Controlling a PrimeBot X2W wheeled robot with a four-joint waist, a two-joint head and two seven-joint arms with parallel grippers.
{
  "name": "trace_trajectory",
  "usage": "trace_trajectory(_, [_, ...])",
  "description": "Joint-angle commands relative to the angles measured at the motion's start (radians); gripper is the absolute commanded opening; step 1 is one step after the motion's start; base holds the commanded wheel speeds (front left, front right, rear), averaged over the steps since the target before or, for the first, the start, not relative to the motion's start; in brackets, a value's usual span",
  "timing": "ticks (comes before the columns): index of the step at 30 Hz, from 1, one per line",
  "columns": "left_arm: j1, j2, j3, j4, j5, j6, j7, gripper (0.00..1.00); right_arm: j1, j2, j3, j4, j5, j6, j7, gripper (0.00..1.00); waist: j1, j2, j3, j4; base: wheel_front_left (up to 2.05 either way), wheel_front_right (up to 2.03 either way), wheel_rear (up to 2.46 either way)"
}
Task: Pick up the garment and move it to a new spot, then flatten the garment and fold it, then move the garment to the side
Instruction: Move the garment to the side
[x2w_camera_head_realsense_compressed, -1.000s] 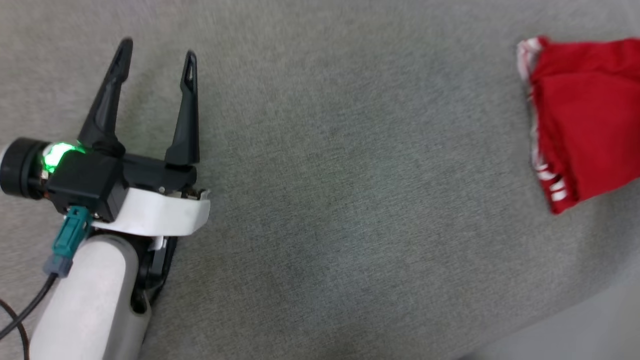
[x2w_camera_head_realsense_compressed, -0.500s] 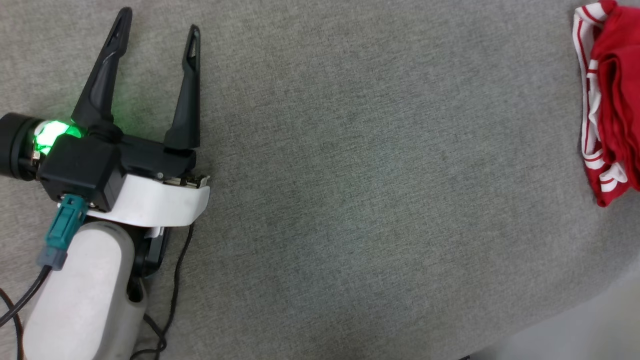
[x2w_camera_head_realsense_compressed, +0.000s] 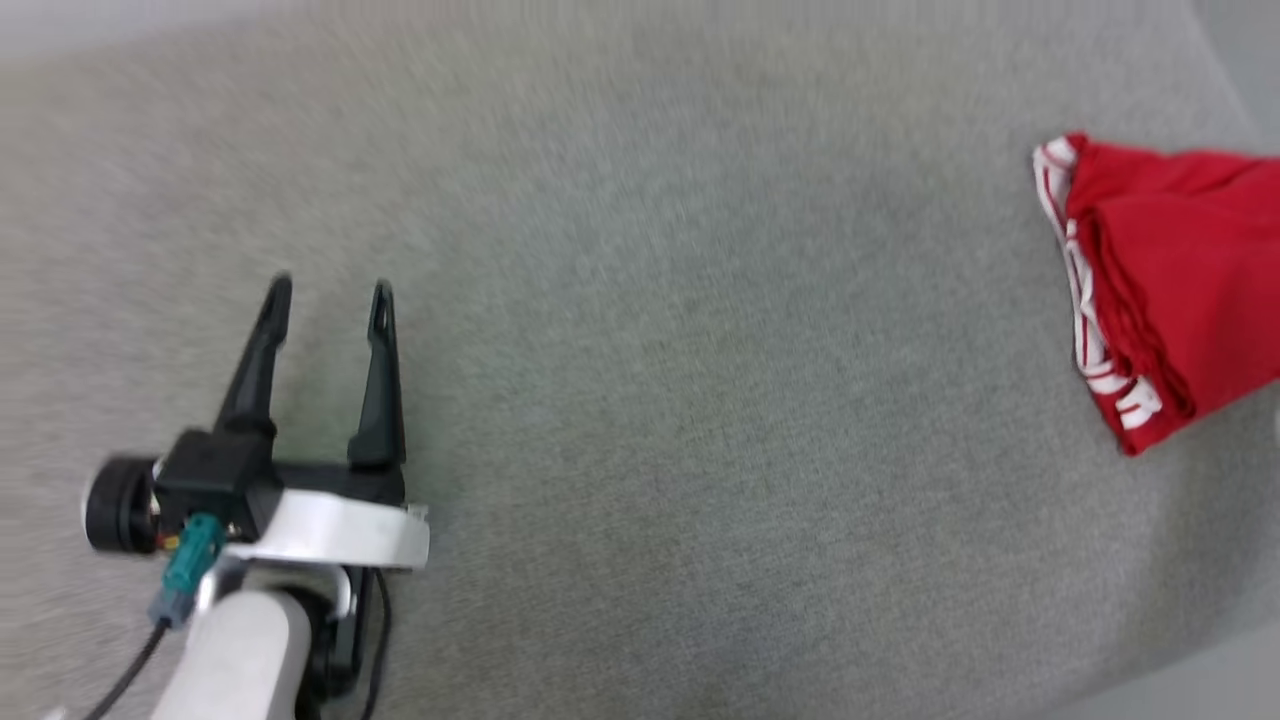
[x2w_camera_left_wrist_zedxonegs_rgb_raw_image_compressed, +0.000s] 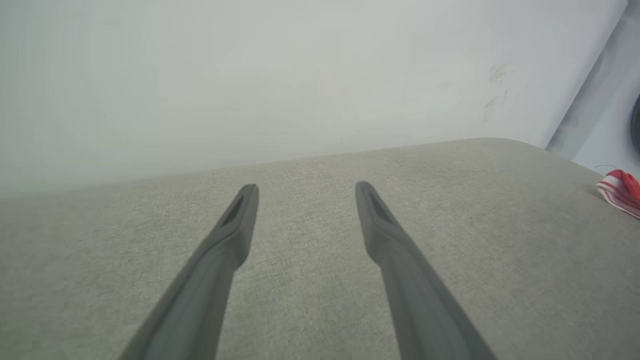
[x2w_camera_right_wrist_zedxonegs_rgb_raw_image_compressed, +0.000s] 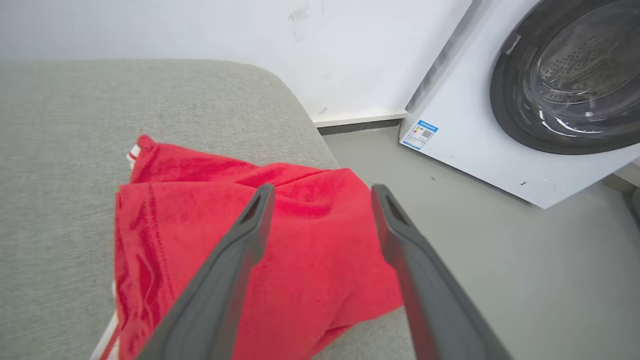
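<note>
**Folded jersey rests at table's right edge as both pincers stand open**

The garment (x2w_camera_head_realsense_compressed: 1170, 290), a red jersey with red-and-white striped trim, lies folded into a compact bundle on the grey fabric-covered table (x2w_camera_head_realsense_compressed: 650, 400). It sits against the right edge, towards the far right corner. The right gripper (x2w_camera_right_wrist_zedxonegs_rgb_raw_image_compressed: 322, 190) hangs just above the red cloth with its two dark fingers spread wide and nothing held between them. Well apart from it, near the table's left edge, the left gripper (x2w_camera_head_realsense_compressed: 331, 290) hovers over bare fabric, its fingers likewise parted and empty.

By the look of things the last step, moving the garment to the side, is at or near its end: the folding appears done and the bundle lies free of any grip. The next move likely calls for drawing the right arm up and clear without a fingertip catching the top layer and disturbing the fold. Whether the bundle's outer side overhangs the edge cannot be told; if it does, a light nudge inward may be wise.

The table's cover is a flat, fine-woven grey with rounded corners. Beyond it stand a plain white wall (x2w_camera_right_wrist_zedxonegs_rgb_raw_image_compressed: 200, 25), a grey floor (x2w_camera_right_wrist_zedxonegs_rgb_raw_image_compressed: 500, 275) and a white washing machine (x2w_camera_right_wrist_zedxonegs_rgb_raw_image_compressed: 475, 155) with a round dark door (x2w_camera_right_wrist_zedxonegs_rgb_raw_image_compressed: 575, 75).
</note>
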Motion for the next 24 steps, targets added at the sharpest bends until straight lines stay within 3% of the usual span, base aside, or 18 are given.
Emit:
trace_trajectory(1, [0.018, -0.006, 0.004, 0.006, -0.004, 0.006, -0.006, 1.0, 0.023, 0.012, 0.004, -0.016, 0.005, -0.001, 0.001, 1.0, 0.0, 0.0, -0.086, 0.042, 0.0, 0.0, 0.0])
trace_trajectory(14, [0.141, -0.061, 0.028, 0.079, -0.066, 0.024, -0.042, 1.0, 0.274, 0.114, 0.186, -0.272, 0.098, -0.001, -0.057, 1.0, 0.0, 0.0, -0.251, 0.203, 0.0, 0.0, 0.0])
trace_trajectory(24, [0.222, -0.041, 0.056, 0.114, -0.063, 0.032, -0.05, 1.0, 0.426, 0.183, 0.254, -0.454, 0.089, -0.001, -0.057, 1.0, 0.0, 0.0, -0.336, 0.267, 0.0, 0.0, 0.0])
